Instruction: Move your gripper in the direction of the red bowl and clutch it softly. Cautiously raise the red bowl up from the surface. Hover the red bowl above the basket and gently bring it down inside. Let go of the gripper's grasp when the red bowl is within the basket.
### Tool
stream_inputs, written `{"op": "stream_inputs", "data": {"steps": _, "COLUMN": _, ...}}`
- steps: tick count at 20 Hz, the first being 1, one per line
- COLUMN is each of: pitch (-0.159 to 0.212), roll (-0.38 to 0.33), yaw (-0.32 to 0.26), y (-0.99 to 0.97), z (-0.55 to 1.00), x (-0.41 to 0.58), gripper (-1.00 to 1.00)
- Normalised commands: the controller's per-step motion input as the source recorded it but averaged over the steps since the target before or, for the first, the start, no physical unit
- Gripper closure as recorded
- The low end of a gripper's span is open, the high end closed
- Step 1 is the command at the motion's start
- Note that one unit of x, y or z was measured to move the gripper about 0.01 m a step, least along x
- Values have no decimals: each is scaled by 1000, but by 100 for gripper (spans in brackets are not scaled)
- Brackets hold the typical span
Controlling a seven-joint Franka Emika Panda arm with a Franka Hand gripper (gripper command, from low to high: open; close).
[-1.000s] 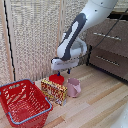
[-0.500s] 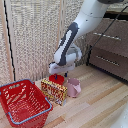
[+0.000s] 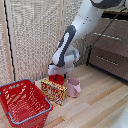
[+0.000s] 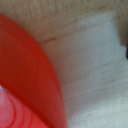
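Behind the snack box [image 3: 54, 90], at the exterior view's centre, you see the gripper [image 3: 56, 75] lowered onto the red bowl [image 4: 27, 80], its fingers spread wide, with the basket [image 3: 30, 116] standing apart toward the exterior view's left.

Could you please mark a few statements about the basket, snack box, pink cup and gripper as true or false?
1. The basket has nothing in it. True.
2. The snack box lies inside the basket. False: it stands on the floor beside it.
3. The pink cup stands at the snack box's side away from the basket. True.
4. The gripper hovers over the basket. False: it is low behind the snack box, with something red, likely the red bowl, at it.
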Motion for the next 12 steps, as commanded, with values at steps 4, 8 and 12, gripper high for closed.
{"op": "stream_inputs", "data": {"steps": 4, "pitch": 0, "roll": 0, "yaw": 0, "y": 3, "z": 0, "x": 14, "gripper": 100}}
{"op": "stream_inputs", "data": {"steps": 8, "pitch": 20, "roll": 0, "yaw": 0, "y": 2, "z": 125, "x": 66, "gripper": 100}}
{"op": "stream_inputs", "data": {"steps": 12, "pitch": 105, "roll": 0, "yaw": 61, "y": 10, "z": 268, "x": 81, "gripper": 100}}
